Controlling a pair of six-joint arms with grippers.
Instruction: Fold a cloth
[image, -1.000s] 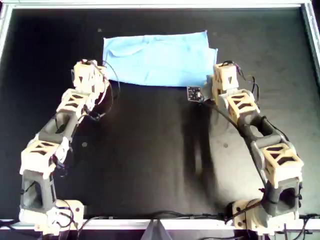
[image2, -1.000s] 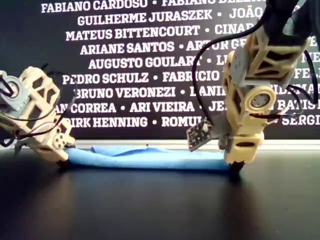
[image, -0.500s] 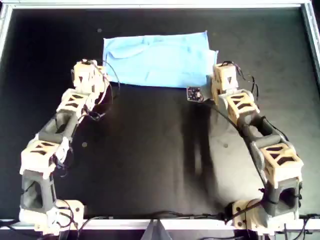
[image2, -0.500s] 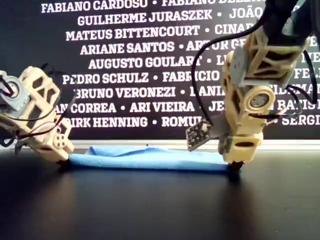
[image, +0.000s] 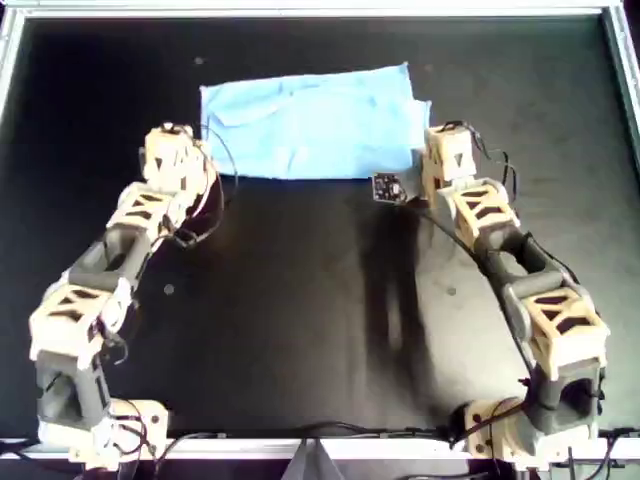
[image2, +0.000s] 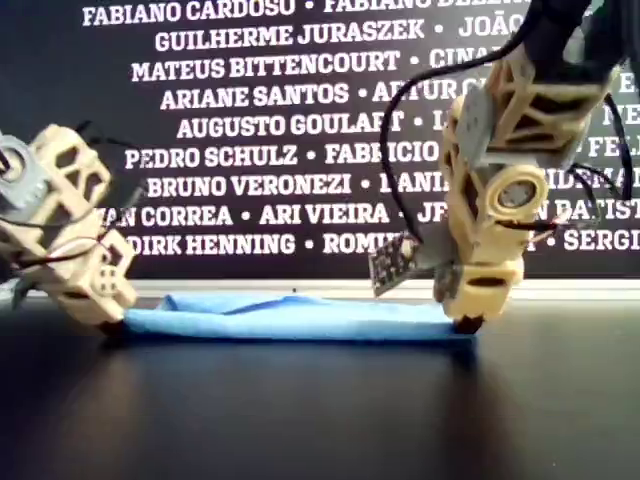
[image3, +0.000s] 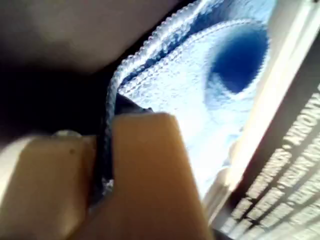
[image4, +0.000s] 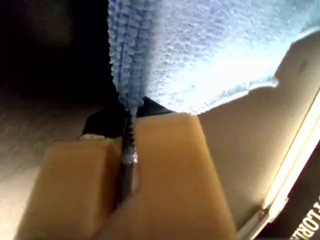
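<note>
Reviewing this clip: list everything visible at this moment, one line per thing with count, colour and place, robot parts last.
cloth: one, light blue, lying folded on the table toward the overhead view's top centre, each near corner pinched in a gripper.
table: one, black surface with a pale metal rim, fills the overhead view.
name banner: one, black with white names, behind the table in the exterior view.
small circuit board: one, dark, hanging off the right arm beside the cloth's edge.
left gripper: one, cream, jaws shut on the cloth's corner at the overhead view's left.
right gripper: one, cream, jaws shut on the cloth's corner at the overhead view's right.
</note>
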